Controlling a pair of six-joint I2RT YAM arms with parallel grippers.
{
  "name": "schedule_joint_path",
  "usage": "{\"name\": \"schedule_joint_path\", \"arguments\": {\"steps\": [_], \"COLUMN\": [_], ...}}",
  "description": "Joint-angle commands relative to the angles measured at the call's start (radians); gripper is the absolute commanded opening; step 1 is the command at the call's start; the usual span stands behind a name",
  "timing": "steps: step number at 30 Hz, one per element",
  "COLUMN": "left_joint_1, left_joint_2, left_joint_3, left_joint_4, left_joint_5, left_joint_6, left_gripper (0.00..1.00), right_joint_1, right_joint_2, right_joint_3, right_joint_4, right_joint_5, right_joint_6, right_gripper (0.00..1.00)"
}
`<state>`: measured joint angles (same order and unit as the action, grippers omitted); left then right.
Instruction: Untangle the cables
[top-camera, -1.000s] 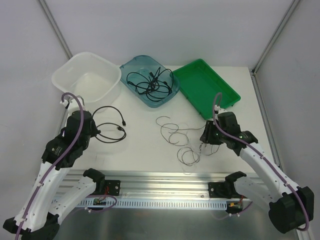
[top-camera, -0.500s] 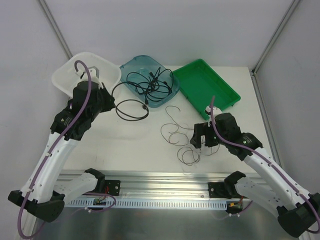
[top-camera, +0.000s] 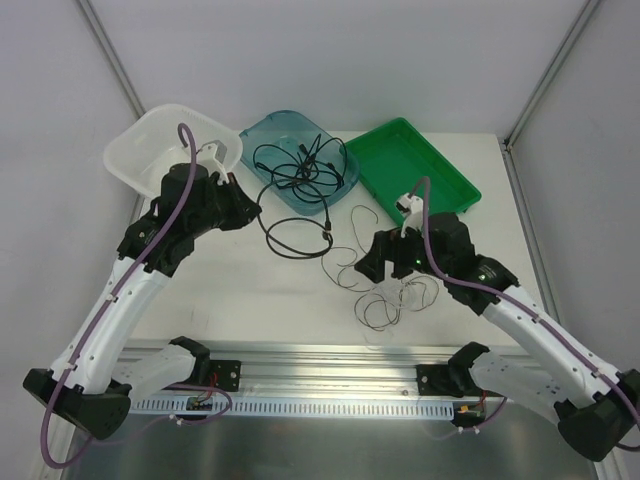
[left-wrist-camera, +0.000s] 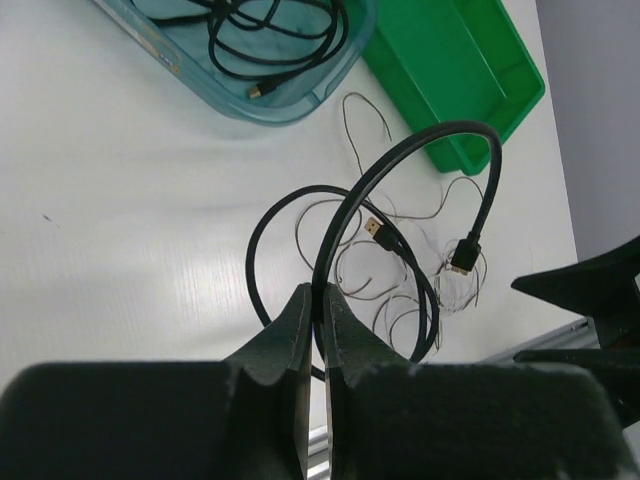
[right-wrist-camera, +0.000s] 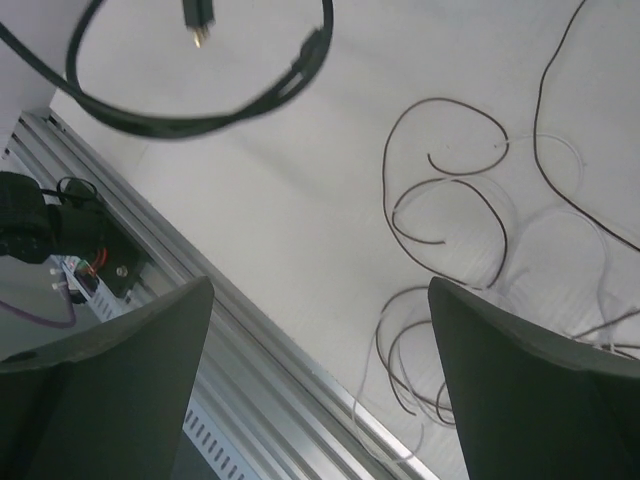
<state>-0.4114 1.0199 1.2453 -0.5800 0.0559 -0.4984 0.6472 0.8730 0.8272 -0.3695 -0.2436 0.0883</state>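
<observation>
The left end effector (top-camera: 247, 208) is reaching out over the table (top-camera: 250, 295), its fingers pressed together and clamping a black cable (top-camera: 293, 243) close to one side of its loop. In the left wrist view that cable (left-wrist-camera: 400, 160) is curving up and away from the closed fingertips (left-wrist-camera: 300, 310) in a wide ring, with two small plugs dangling at its ends; whether the far part of the ring is touching the table cannot be told. The ring is hanging just in front of the blue tray (top-camera: 262, 128), where a bundle of black cables (top-camera: 300, 165) is lying tangled. The right end effector (top-camera: 375, 268) is hovering over a thin brown cable (top-camera: 378, 312) that is sprawling in loose, overlapping loops on the table, near the green tray (top-camera: 430, 175). Its fingers (right-wrist-camera: 110, 380) are standing wide apart and are gripping nothing, and the brown loops (right-wrist-camera: 445, 101) are lying flat beneath the gap. The black ring is showing at the top of the right wrist view, beside the brown loops. A white basin (top-camera: 150, 150) is sitting at the far left, behind the left arm.
</observation>
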Motion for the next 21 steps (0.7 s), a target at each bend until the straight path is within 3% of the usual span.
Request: {"name": "schedule_joint_path", "arguments": {"steps": [1,6,13,21], "left_joint_1": [-0.004,-0.021,-0.056,-0.096], "left_joint_2": [-0.027,-0.044,-0.083,-0.106], "left_joint_3": [-0.043,-0.108,-0.190,-0.251], "left_joint_4": [0.091,0.132,0.181,0.241], "left_joint_5": [0.079,0.088,0.036,-0.004], "left_joint_6": [-0.072,-0.088,-0.120,-0.135], "left_gripper": [0.00,0.00,0.00,0.00], "right_joint_1": [0.032,0.068,0.120,0.143], "right_joint_2": [0.072,0.159,0.260,0.383], "right_joint_3": [0.058,0.056,0.061,0.081], "right_joint_4": [0.139,0.233,0.276,0.303], "right_joint_5": [0.029,0.111,0.268,0.303], "right_joint_6": [0.105,0.284,0.471,0.550], "right_gripper": [0.93,0.89,0.76,0.63]}}
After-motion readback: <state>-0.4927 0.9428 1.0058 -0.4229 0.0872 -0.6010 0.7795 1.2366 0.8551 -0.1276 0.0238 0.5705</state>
